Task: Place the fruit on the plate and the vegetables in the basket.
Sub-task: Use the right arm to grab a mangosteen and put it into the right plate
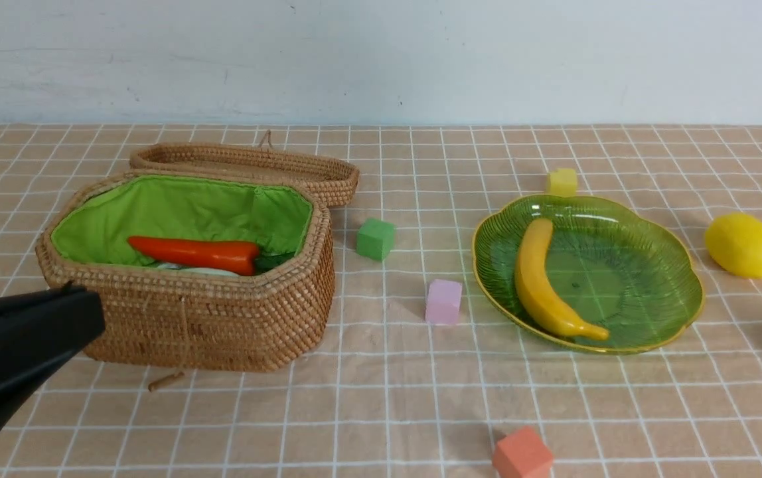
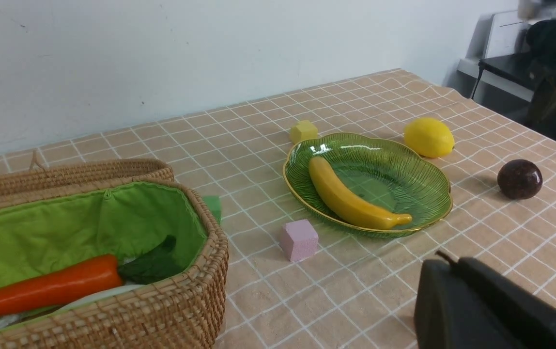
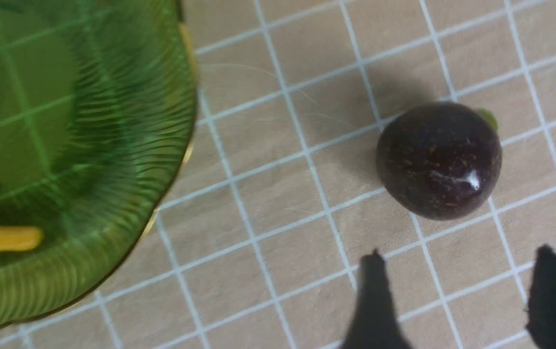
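The wicker basket (image 1: pixel 222 318) stands open at the left, also in the left wrist view (image 2: pixel 162 310). In it the orange carrot (image 1: pixel 195 252) (image 2: pixel 45 288) lies on the white radish (image 1: pixel 205 271); the eggplant is hidden. The green plate (image 1: pixel 646 265) (image 2: pixel 404 179) (image 3: pixel 128 121) holds the banana (image 1: pixel 540 285) (image 2: pixel 350 203). The lemon (image 1: pixel 741 244) (image 2: pixel 429 137) lies right of the plate. The dark round fruit (image 2: pixel 519 179) (image 3: pixel 439 160) sits on the cloth just beyond my open, empty right gripper (image 3: pixel 459 271). My left gripper (image 2: pixel 447 264) is shut and empty, in front of the basket (image 1: pixel 82 305).
The basket lid (image 1: pixel 248 162) lies behind the basket. Foam cubes are scattered about: green (image 1: pixel 376 239), pink (image 1: pixel 444 302), yellow (image 1: pixel 562 182) behind the plate, orange-red (image 1: pixel 522 455) near the front edge. A wall runs along the back.
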